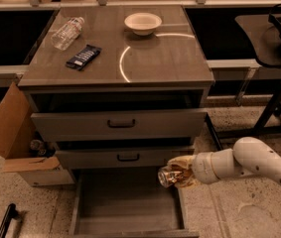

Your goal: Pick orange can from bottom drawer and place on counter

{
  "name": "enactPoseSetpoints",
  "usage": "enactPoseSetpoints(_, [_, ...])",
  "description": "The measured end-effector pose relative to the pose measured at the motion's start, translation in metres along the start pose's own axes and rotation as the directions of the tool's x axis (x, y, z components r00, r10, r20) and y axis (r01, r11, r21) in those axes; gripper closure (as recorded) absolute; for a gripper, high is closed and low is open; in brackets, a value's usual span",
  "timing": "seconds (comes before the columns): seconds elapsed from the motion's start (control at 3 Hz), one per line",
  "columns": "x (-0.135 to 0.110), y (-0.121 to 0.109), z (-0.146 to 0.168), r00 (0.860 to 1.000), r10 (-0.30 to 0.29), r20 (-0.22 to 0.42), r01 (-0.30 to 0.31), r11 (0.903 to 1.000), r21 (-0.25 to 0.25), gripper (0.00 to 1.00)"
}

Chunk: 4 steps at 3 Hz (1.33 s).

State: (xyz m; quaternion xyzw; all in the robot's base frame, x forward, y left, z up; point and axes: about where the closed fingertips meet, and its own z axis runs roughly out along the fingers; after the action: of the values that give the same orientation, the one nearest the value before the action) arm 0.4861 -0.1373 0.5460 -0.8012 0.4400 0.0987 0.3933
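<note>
Gripper (176, 173) pinching orange can (164, 176) above bottom drawer (125, 205); can horizontal, silver end pointing left.

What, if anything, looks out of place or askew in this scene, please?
The plastic bottle lies on its side at the counter's back left. The orange can sits tilted in the gripper, above the bottom drawer's right edge. A cardboard box beside the cabinet leans open. Nothing looks spilled.

Glossy counter (170, 58); shiny metal orange can (169, 176) in jaws above drawer (125, 207).
</note>
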Motion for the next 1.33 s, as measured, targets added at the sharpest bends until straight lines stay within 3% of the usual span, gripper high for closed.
enactPoseSetpoints(0.33, [0.005, -0.020, -0.036, 0.997, -0.007, 0.075, 0.003, 0.9986, 0.054, 1.00])
enactPoseSetpoints(1.0, [-0.002, -0.094, -0.177, 0.979, -0.142, 0.149, 0.117, 0.9789, 0.167, 1.00])
enactPoseSetpoints(1.33, [-0.029, -0.123, -0.255, 0.951, -0.272, 0.145, 0.234, 0.9434, 0.235, 1.00])
